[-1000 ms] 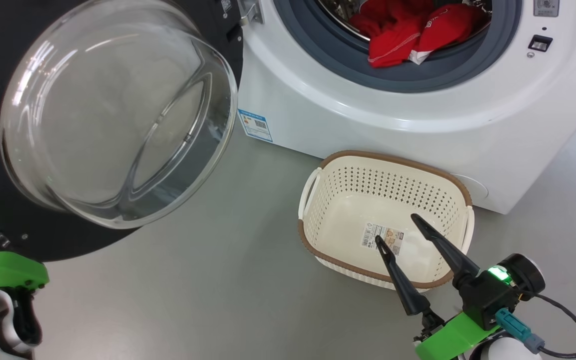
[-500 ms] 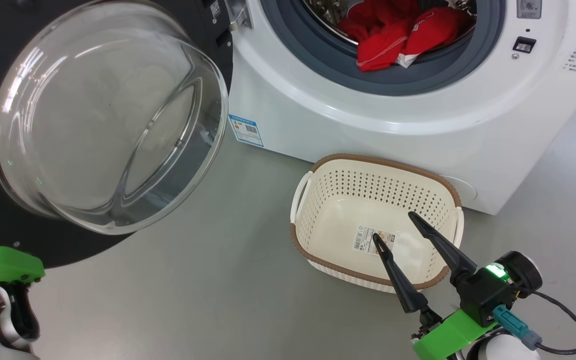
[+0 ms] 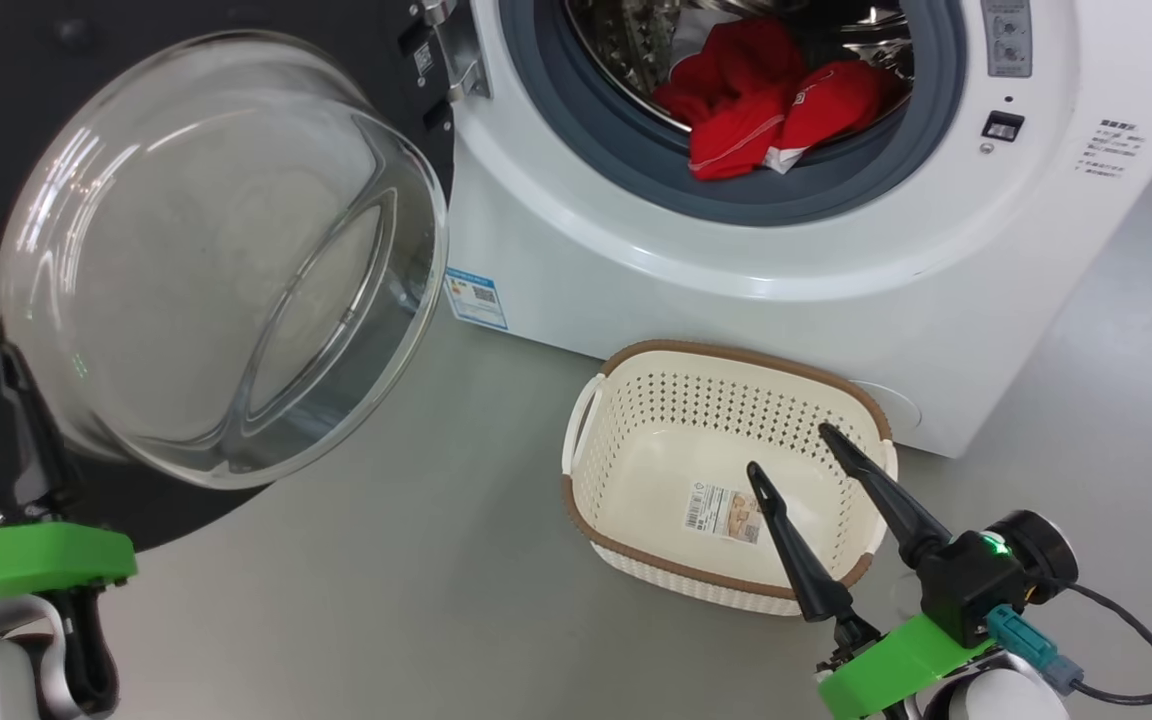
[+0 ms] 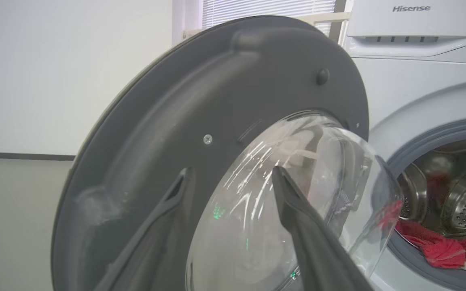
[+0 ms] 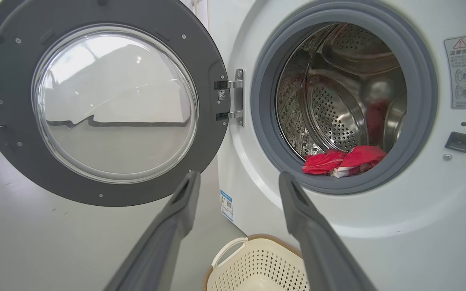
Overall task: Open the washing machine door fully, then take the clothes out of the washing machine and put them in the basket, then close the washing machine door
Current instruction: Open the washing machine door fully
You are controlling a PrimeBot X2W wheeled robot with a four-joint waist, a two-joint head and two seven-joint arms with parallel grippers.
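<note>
Left gripper (image 4: 229, 171) stood with its two dark fingers spread wide and empty before the inner face of the washing machine door (image 4: 200, 101), which hung open to the left of the washing machine (image 3: 736, 270). The right gripper (image 3: 790, 451), equally wide and empty, was held above the single cream basket (image 3: 716, 348) on the floor just before the machine's front. One word, "Hisense" (image 4: 411, 8), was legible on the top panel. A blue label sticker (image 3: 476, 298), a warning sticker (image 5: 461, 72) with a red triangle, and the basket's barcoded paper label (image 3: 726, 512) carried print too small to read. The clothes (image 3: 766, 110), a red heap with one white piece, lay at the drum's lip, and the number of garments could not be told.
</note>
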